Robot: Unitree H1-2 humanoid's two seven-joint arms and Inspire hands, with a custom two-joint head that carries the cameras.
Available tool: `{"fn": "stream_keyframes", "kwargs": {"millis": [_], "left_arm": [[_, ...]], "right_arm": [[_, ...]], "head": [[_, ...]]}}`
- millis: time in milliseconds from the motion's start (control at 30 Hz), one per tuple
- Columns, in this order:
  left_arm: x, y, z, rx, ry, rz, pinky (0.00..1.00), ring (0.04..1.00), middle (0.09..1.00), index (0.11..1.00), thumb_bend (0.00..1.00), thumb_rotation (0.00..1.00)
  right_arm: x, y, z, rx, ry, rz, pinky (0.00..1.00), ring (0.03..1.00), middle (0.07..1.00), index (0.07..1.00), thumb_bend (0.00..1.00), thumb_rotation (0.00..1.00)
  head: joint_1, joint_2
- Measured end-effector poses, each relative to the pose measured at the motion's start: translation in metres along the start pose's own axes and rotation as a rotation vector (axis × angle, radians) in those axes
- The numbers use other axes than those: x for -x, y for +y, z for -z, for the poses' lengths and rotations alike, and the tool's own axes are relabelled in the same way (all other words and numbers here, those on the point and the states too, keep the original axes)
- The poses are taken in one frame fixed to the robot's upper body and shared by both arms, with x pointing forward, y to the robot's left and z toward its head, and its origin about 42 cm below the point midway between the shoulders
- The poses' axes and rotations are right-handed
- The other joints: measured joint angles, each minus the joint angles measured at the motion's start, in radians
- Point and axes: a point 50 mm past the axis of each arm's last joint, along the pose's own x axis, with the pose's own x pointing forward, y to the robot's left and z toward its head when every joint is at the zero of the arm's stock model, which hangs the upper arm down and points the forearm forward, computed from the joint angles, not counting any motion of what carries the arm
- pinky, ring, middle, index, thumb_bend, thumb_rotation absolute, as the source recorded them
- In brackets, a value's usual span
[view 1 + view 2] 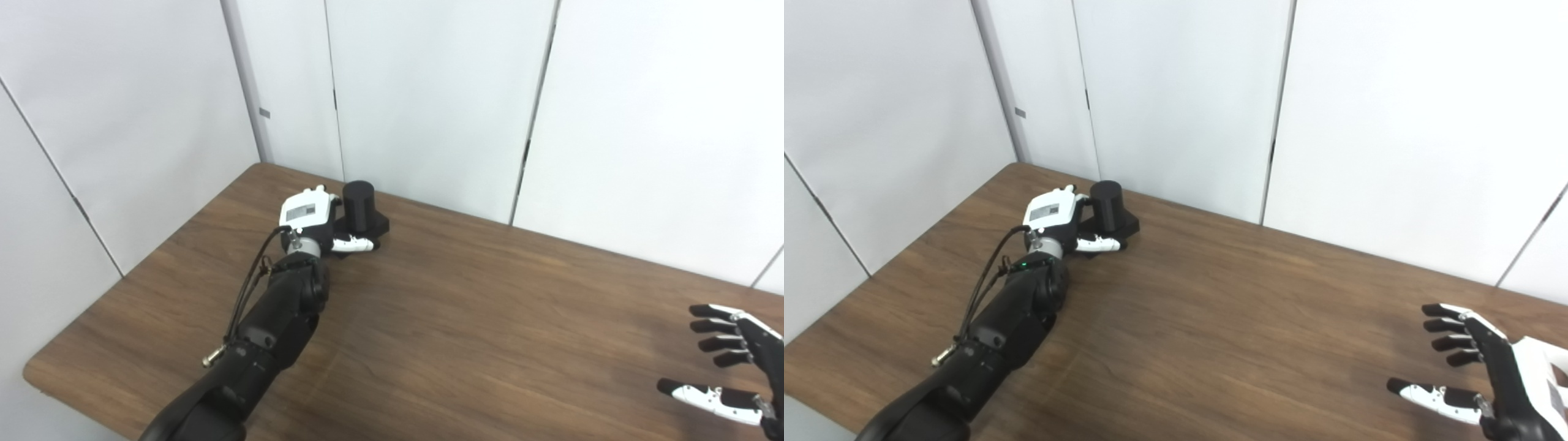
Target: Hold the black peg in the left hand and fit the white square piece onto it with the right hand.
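The black peg (359, 206), a short cylinder on a square black base, stands on the table (465, 318) at its far left, near the wall. My left hand (309, 215) is open around its left side, not yet closed on it, the thumb lying along the front of the base; the fingers are hidden behind the peg. The same pose shows in the right eye view, with the peg (1107, 203) and left hand (1053, 214). My right hand (1473, 367) hovers open and empty over the table's near right corner, fingers spread. No white square piece is in view.
White wall panels (429, 104) close in the table at the back and left. The table's rounded front left corner (37, 370) is near my left forearm (269, 331). Bare brown tabletop lies between the two hands.
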Motion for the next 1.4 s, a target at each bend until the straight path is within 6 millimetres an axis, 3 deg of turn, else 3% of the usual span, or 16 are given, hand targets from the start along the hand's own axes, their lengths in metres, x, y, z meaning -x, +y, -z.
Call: {"fn": "stream_keyframes", "kwargs": {"millis": [300, 467, 733, 833, 933, 1000, 1067, 1100, 1133, 1200, 1267, 1400], "left_arm": [[-0.005, 0.001, 0.001, -0.023, 0.013, 0.023, 0.93, 1.0, 1.0, 0.83, 1.0, 0.57], [-0.004, -0.001, 0.004, -0.019, 0.024, 0.052, 0.94, 1.0, 0.999, 0.769, 1.0, 0.54], [-0.003, -0.005, 0.01, -0.012, 0.046, 0.077, 0.96, 1.0, 0.998, 0.776, 0.97, 0.52], [-0.003, -0.005, 0.01, -0.014, 0.048, 0.078, 0.91, 0.994, 0.972, 0.709, 0.96, 0.52], [-0.003, -0.005, 0.011, -0.019, 0.049, 0.071, 0.9, 0.968, 0.927, 0.659, 0.91, 0.48], [-0.003, -0.004, 0.011, -0.016, 0.046, 0.077, 0.91, 0.963, 0.896, 0.639, 0.8, 0.33], [-0.003, -0.002, 0.012, 0.001, 0.036, 0.089, 0.86, 0.932, 0.859, 0.598, 0.77, 0.23], [-0.003, -0.001, 0.012, 0.006, 0.03, 0.093, 0.8, 0.885, 0.806, 0.533, 0.62, 0.14], [-0.002, 0.0, 0.012, 0.015, 0.019, 0.097, 0.77, 0.859, 0.779, 0.51, 0.57, 0.1], [0.0, -0.001, 0.012, 0.003, -0.004, 0.1, 0.7, 0.817, 0.748, 0.491, 0.53, 0.07], [0.0, -0.002, 0.011, -0.011, -0.027, 0.108, 0.66, 0.805, 0.779, 0.487, 0.52, 0.07], [0.0, -0.001, 0.01, -0.023, -0.058, 0.105, 0.69, 0.82, 0.808, 0.485, 0.52, 0.06]], "right_arm": [[0.001, -0.001, -0.001, 0.004, -0.001, 0.002, 0.55, 0.618, 0.68, 0.72, 0.71, 0.0], [0.002, -0.002, -0.001, -0.001, -0.002, 0.003, 0.55, 0.617, 0.68, 0.719, 0.71, 0.0], [0.004, -0.002, 0.001, -0.005, 0.005, 0.003, 0.55, 0.617, 0.681, 0.717, 0.71, 0.0], [0.005, -0.003, 0.002, -0.008, 0.009, 0.004, 0.56, 0.622, 0.684, 0.722, 0.71, 0.0], [0.005, -0.003, 0.002, -0.009, 0.009, 0.005, 0.56, 0.621, 0.681, 0.721, 0.71, 0.0], [0.005, -0.003, 0.002, -0.009, 0.009, 0.005, 0.56, 0.622, 0.683, 0.72, 0.71, 0.0], [0.005, -0.003, 0.002, -0.008, 0.009, 0.004, 0.56, 0.623, 0.682, 0.721, 0.7, 0.0], [0.005, -0.004, 0.002, -0.008, 0.009, 0.004, 0.56, 0.623, 0.681, 0.722, 0.7, 0.0], [0.005, -0.004, 0.002, -0.008, 0.009, 0.004, 0.57, 0.624, 0.683, 0.723, 0.7, 0.0], [0.005, -0.004, 0.002, -0.011, 0.009, 0.004, 0.57, 0.626, 0.683, 0.722, 0.7, 0.0], [0.005, -0.003, 0.002, -0.013, 0.008, 0.003, 0.57, 0.623, 0.683, 0.721, 0.7, 0.0], [0.005, -0.003, 0.002, -0.014, 0.008, 0.002, 0.57, 0.627, 0.683, 0.722, 0.69, 0.0]], "head": [[-0.008, 0.009], [-0.008, 0.012], [-0.006, 0.021], [-0.006, 0.023], [-0.006, 0.023], [-0.005, 0.025], [-0.005, 0.025], [-0.005, 0.025], [-0.005, 0.025], [-0.005, 0.025], [-0.006, 0.025], [-0.008, 0.025]]}}
